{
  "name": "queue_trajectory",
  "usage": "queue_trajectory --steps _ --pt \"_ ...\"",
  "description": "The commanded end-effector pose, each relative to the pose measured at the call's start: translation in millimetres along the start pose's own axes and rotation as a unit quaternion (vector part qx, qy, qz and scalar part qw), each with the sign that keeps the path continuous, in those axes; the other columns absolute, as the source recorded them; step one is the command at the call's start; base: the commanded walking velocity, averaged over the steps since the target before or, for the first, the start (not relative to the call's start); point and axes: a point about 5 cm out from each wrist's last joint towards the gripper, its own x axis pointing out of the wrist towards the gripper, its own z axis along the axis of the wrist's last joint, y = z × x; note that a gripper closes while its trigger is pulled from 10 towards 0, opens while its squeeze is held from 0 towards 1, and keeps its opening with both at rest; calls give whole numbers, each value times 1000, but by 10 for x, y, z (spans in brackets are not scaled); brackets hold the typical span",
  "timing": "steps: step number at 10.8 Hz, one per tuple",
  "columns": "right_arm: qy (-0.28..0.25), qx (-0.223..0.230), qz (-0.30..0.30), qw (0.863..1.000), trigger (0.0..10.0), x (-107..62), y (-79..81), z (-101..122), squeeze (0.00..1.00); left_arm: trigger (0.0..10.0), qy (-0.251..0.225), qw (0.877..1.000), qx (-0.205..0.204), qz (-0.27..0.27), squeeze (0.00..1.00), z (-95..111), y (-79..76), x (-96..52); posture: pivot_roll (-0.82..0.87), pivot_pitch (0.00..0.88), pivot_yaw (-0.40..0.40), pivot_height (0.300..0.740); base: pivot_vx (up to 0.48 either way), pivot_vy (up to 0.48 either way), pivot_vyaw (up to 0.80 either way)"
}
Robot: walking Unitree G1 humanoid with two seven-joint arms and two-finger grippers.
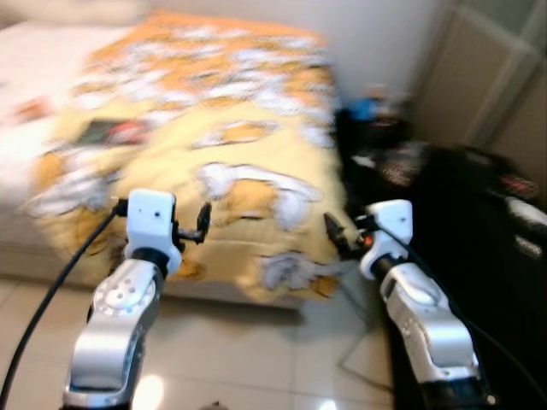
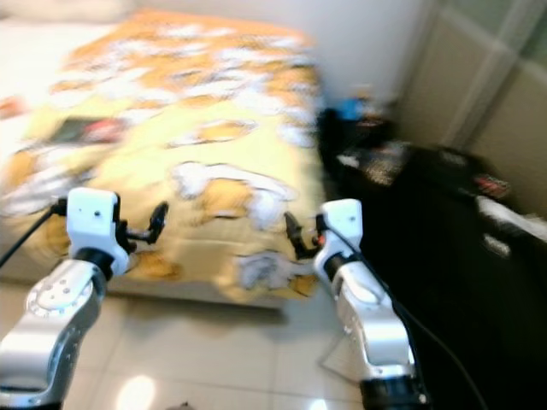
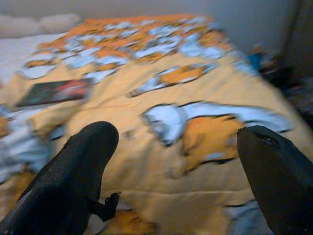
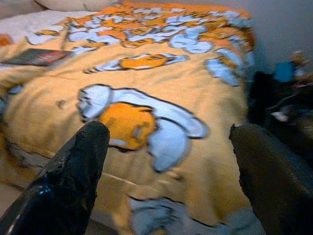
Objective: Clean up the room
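Yellow and orange is most of what you're looking at: a big blanket [image 1: 214, 145] with white and orange cartoon shapes is spread over the bed [image 1: 34, 94], hanging down at the foot end that faces you. Bare white sheet shows on the bed's left side, and pale pillows [image 3: 39, 23] sit at the far end against the wall. Head views are pretty blurry, so don't trust fine detail.

Next down in size, the dark furniture [image 1: 479, 256] on your right runs along the wall next to the bed, with a jumble of small stuff on top that's too smeared to name. There's a blue thing [image 1: 369, 107] at its far end, near the bed's corner, can't tell what it is. Pale floor tiles [image 1: 256, 359] fill the space between you and the bed, and a thin cable [image 1: 355, 359] lies on them by the dark furniture.

Both silver arms are raised in front of you, pointing at the foot of the bed. Your left tool [image 3: 178, 152] has its fingers [image 3: 78, 181] spread well apart with nothing between them, just blanket beyond. Your right tool [image 4: 168, 161] is the same deal, fingers [image 4: 78, 171] wide apart and holding nothing.

Smallest bit: a dark flat book [image 3: 56, 91] with red on its cover lies on the blanket, on the left part of the bed, well beyond both tools.
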Motion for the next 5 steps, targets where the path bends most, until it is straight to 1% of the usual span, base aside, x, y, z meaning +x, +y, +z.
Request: queue_trajectory --steps 1,3,5 --pt "4 1 -28 1000 10000 -30 -122 -21 0 10000 -6 1000 2 -22 0 47 -91 49 22 0 -12 740 296 0 0" --pt "-7 2 -74 997 10000 -23 -242 17 0 10000 -8 999 7 -34 0 60 -110 128 6 0 0 740 315 0 0" --pt "-29 14 -107 994 10000 -62 -321 67 0 10000 -7 999 1 -40 0 43 -113 202 -16 0 20 740 338 0 0"
